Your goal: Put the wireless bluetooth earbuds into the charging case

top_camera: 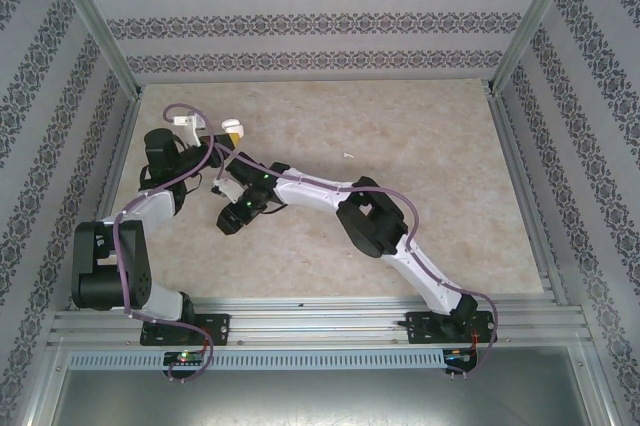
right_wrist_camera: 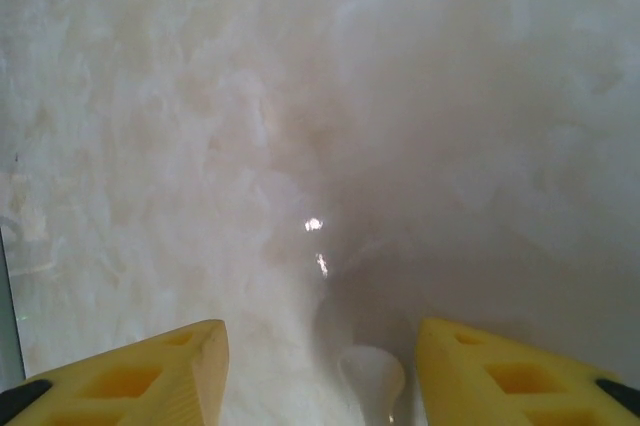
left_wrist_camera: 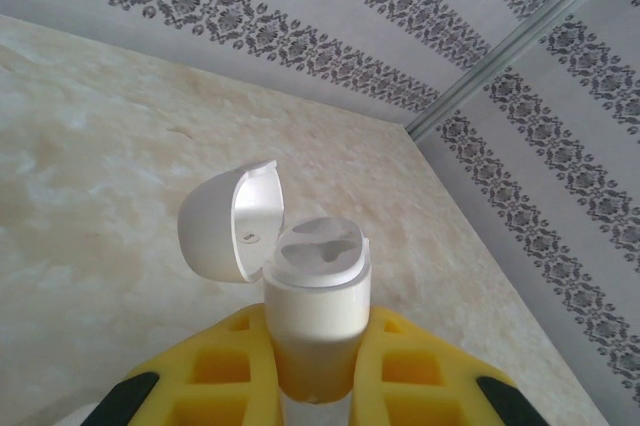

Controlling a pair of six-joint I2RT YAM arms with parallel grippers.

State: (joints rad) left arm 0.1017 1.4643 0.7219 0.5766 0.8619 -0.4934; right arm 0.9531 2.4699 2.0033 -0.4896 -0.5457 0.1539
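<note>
- Now the left gripper (left_wrist_camera: 318, 324) squeezes tight on the white case (left_wrist_camera: 318, 286). Its lid (left_wrist_camera: 222, 221) is flipped open.
- Both holes in the case look empty, so no bud is in yet.
- The right gripper (right_wrist_camera: 320, 336) is partly open, low over the table (right_wrist_camera: 200, 146).
- A tiny white earbud (right_wrist_camera: 372, 376) sits between its fingers, and it looks not pinched.
- Another earbud (top_camera: 347, 156) lies alone on the table.
- Picking up and putting in are left to do.
</note>
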